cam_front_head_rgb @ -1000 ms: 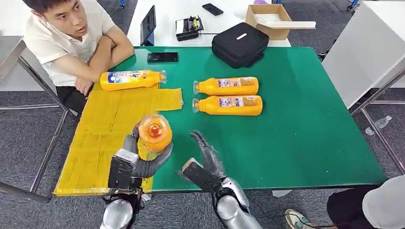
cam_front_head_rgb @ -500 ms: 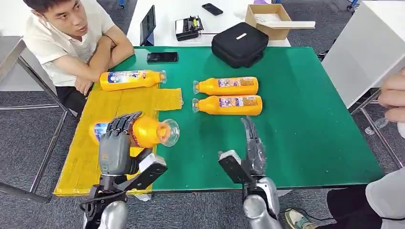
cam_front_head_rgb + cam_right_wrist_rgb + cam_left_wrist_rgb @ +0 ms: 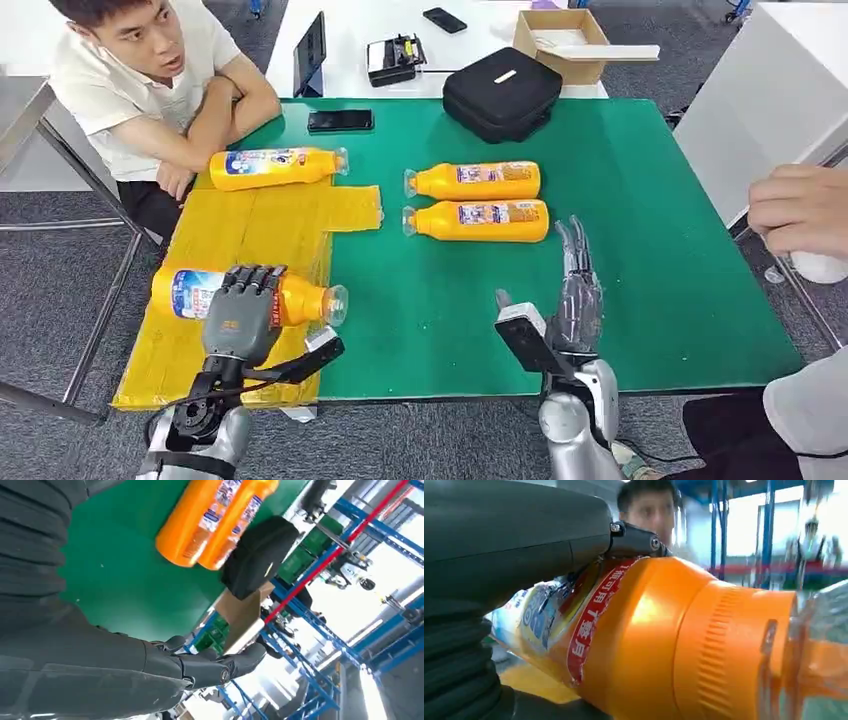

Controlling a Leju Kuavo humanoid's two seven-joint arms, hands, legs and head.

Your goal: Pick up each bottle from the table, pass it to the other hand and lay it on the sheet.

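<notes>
In the head view my left hand (image 3: 240,318) has swung the bottle (image 3: 250,296) from upright to lying flat, low over the yellow sheet (image 3: 250,225) at lower left, fingers wrapped around it; I judge release is next. My right hand (image 3: 574,290) has pulled away, fingers straight and empty. Left wrist view: the bottle (image 3: 664,640) carries a red label strip with Chinese characters I cannot read. Right wrist view: two bottles (image 3: 212,520) wait on the green desk (image 3: 125,580).
</notes>
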